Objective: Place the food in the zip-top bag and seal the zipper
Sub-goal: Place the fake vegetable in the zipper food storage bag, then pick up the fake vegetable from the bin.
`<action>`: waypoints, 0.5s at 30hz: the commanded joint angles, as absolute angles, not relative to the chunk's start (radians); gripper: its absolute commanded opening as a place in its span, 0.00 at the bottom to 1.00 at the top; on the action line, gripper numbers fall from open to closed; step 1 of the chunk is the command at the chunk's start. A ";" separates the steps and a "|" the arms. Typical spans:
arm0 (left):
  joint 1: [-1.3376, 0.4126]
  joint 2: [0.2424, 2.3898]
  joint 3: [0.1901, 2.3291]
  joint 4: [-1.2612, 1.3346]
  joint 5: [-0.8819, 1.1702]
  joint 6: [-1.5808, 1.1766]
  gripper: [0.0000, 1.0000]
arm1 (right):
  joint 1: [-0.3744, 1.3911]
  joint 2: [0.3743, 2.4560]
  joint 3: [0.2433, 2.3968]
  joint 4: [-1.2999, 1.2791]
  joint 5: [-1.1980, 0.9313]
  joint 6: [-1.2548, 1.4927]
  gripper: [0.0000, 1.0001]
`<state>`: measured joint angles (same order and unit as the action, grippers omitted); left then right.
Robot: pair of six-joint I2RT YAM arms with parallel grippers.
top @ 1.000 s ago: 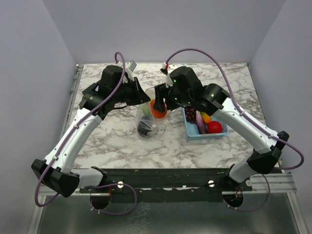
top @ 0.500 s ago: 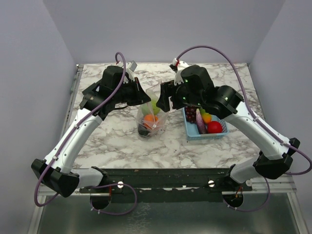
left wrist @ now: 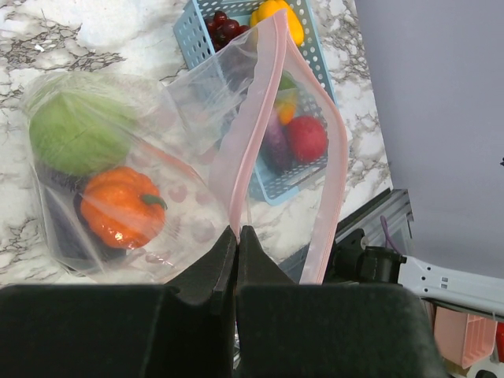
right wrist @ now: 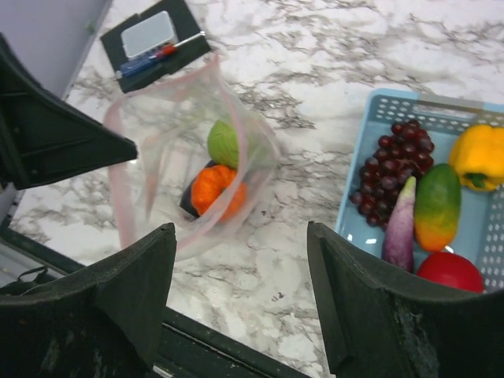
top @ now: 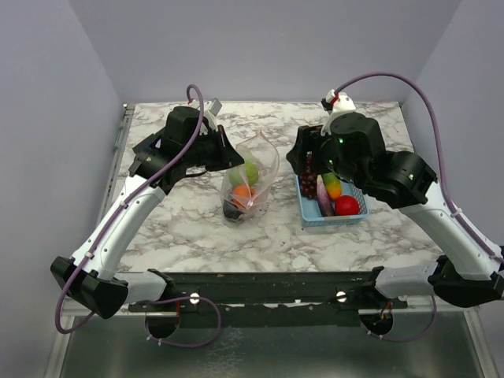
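**Left gripper pinches the bag's mouth; right gripper hangs empty beside the basket**

The left gripper point(left wrist: 238, 236) has its jaws pressed together on the edge of the clear, crinkly zip-top bag point(left wrist: 181, 118), right where the thin pinkish-red zipper strip point(left wrist: 252, 118) begins. The bag stands on the white marbled table point(top: 173, 220) with its mouth gaping open and the zipper unsealed.

Inside the bag lie a round green toy cabbage point(left wrist: 77, 132) and a ribbed orange toy pumpkin point(left wrist: 122, 206), touching each other, with a dark piece under them that I cannot make out.

The right gripper point(right wrist: 240, 232) hangs above the table between the bag and the light-blue slotted plastic basket point(right wrist: 370, 110). Its fingers are partly open with nothing between them.

The basket sits just beside the bag and holds the rest of the food:
- a bunch of dark toy grapes point(right wrist: 398, 157)
- a pale purple toy eggplant point(right wrist: 399, 224)
- a green-and-orange oval fruit point(right wrist: 437, 206)
- a yellow piece point(right wrist: 479, 156)
- a red toy tomato point(right wrist: 449, 272)
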<state>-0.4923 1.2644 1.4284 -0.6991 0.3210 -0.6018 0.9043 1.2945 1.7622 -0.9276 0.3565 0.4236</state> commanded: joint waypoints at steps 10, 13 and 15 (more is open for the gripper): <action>-0.498 1.244 1.431 -0.698 0.303 -0.602 0.00 | 0.854 1.180 1.510 -1.076 0.599 0.498 0.71; -0.497 1.243 1.430 -0.698 0.304 -0.601 0.00 | 0.811 1.166 1.445 -1.081 0.568 0.500 0.71; -0.497 1.242 1.429 -0.698 0.301 -0.602 0.00 | 0.778 1.160 1.401 -1.075 0.535 0.494 0.71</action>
